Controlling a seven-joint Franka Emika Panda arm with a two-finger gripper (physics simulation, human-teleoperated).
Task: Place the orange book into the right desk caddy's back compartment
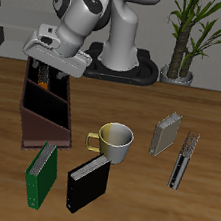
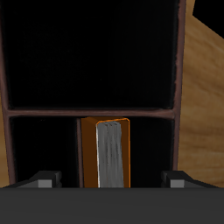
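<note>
Orange book (image 2: 107, 154) upright in right desk caddy (image 2: 92, 110), between claw (image 2: 108, 181) fingers.

On the desk (image 1: 212, 119) I see a pale mug (image 1: 114, 141) standing upright. Nearer the front edge stand a green book (image 1: 39, 175) and a black book (image 1: 86, 184).

Beyond the mug a grey book (image 1: 165, 134) stands beside a thin dark one (image 1: 182, 161), with a potted plant (image 1: 186, 34) behind.

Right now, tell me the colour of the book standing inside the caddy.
Orange cover with pale grey page edges: the orange book, clearest in the wrist view.

Wood-grain table (image 1: 211, 129), matt maroon right desk caddy (image 1: 42, 122) — glossy mug (image 1: 115, 142).
</note>
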